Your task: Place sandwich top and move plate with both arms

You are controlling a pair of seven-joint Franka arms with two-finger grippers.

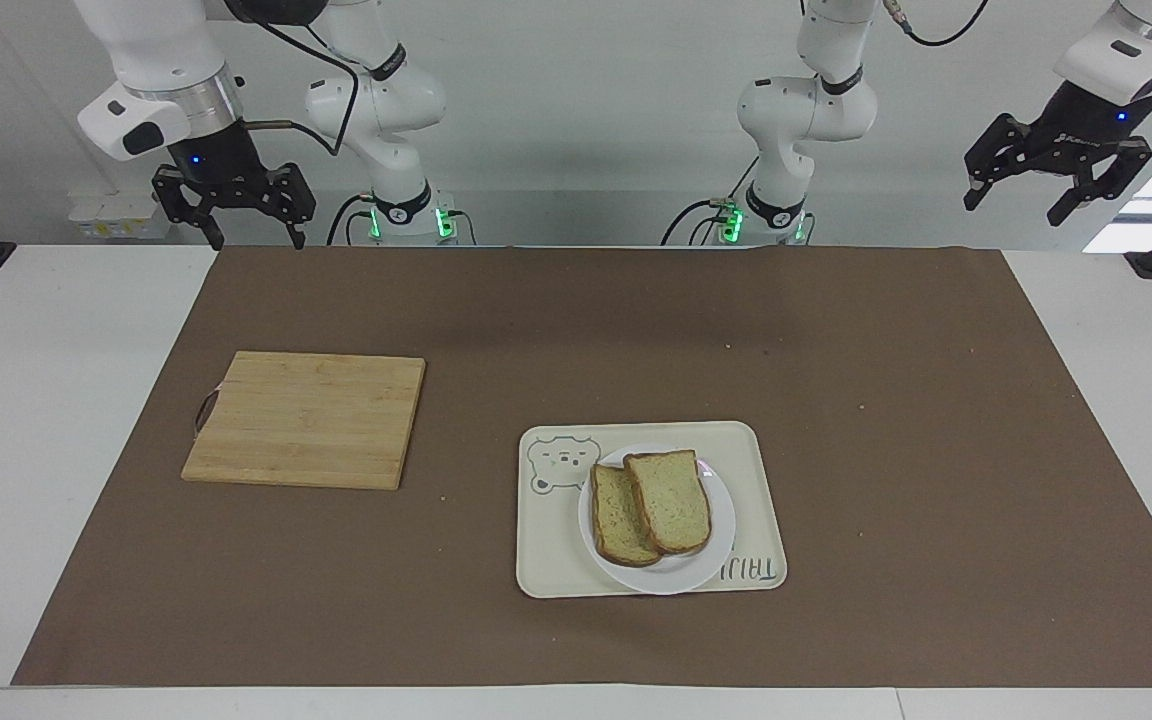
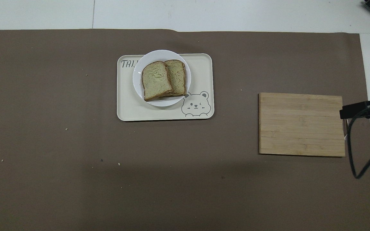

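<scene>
the plate [image 1: 656, 520] sits on the tray [image 1: 766, 450], toward the edge of the surface [image 1: 836, 400] farthest from the robots. the sandwich top [image 1: 668, 500] lies on it, overlapping the smaller slice [image 1: 616, 530] rather than squarely covering it, so the stack looks loosely assembled. the board [image 1: 306, 418] lies bare toward the right arm's end, nearer to the robots than the tray; it is probably where the plate is meant to go, which would explain why it is left free.

the left tool [image 1: 1056, 190] hangs high off the left arm's end of the mat [image 1: 836, 330], fingers spread and holding nothing. the right tool [image 1: 234, 215] hangs over the middle of the mat's edge at the right arm's end, also spread and holding nothing. both are well apart from the plate, so a two-armed lift has not begun.
</scene>
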